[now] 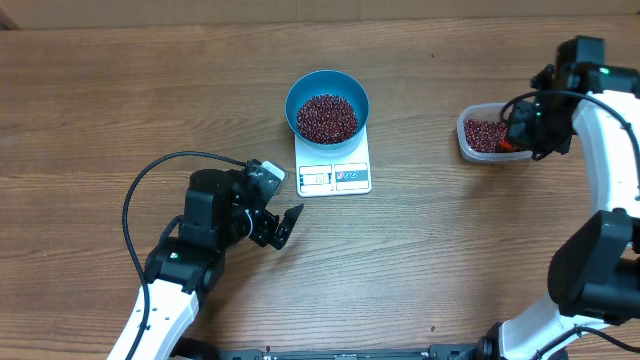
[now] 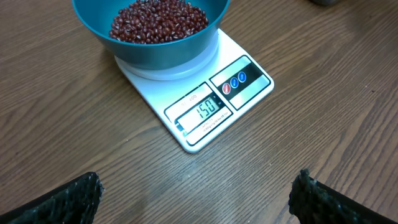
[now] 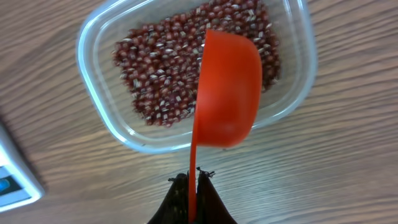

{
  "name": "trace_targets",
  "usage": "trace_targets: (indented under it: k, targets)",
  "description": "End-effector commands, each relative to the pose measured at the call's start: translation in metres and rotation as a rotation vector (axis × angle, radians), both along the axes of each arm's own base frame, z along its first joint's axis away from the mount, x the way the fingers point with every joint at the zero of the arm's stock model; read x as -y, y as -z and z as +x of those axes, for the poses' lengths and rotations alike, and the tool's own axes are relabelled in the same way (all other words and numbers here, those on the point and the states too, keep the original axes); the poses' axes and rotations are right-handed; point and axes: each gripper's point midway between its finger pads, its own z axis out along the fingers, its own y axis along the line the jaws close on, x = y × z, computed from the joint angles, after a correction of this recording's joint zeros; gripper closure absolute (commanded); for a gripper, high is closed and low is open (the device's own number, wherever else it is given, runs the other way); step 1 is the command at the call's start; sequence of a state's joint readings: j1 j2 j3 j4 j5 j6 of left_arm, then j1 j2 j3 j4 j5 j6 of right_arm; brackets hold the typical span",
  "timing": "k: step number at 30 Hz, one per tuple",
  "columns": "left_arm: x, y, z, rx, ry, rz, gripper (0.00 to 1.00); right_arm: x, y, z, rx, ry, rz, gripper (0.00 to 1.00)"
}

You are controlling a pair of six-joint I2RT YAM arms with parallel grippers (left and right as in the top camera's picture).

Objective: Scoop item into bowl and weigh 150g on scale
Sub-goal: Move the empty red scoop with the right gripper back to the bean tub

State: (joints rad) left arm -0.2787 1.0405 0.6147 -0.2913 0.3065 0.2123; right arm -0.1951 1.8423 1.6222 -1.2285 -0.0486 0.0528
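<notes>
One bowl (image 1: 291, 98) sits on the one scale (image 1: 333, 178) at mid-counter (image 1: 100, 80), and the display reads 150 in the left wrist view. There are two lots of beans: a heap in the bowl (image 1: 327, 118) and the rest in the one clear tub (image 3: 99, 37), well apart on the right side. One orange scoop (image 3: 227, 93) hangs over the tub, turned so its back faces the wrist camera; can't tell if anything is in it. Two claws: the right claw (image 3: 192, 180) is clamped together on the scoop's handle. The left claw (image 2: 196, 199) has its fingers wide apart, holds nothing, and sits near the scale's display edge without touching it.
</notes>
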Motion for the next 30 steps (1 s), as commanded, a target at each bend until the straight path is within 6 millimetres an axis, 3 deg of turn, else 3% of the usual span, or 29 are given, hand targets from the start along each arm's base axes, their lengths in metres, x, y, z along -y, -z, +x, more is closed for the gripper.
trace_targets:
  k: [1, 15, 24, 30]
  targets:
    - [-0.001, 0.001, 0.001, -0.007, -0.012, -0.004, 0.00, 0.008, -0.010, 0.006, 0.025, 0.029, -0.162, 0.96]
    - [-0.001, 0.001, 0.001, -0.007, -0.012, -0.004, 0.00, -0.003, -0.027, 0.008, 0.025, -0.004, -0.515, 0.96]
    - [-0.001, 0.001, 0.001, -0.007, -0.012, -0.004, 0.00, -0.014, -0.023, 0.009, 0.033, 0.003, -0.454, 0.96]
    - [-0.001, 0.001, 0.001, -0.007, -0.012, -0.004, 0.00, -0.039, -0.012, 0.016, 0.062, 0.059, -0.196, 0.96]
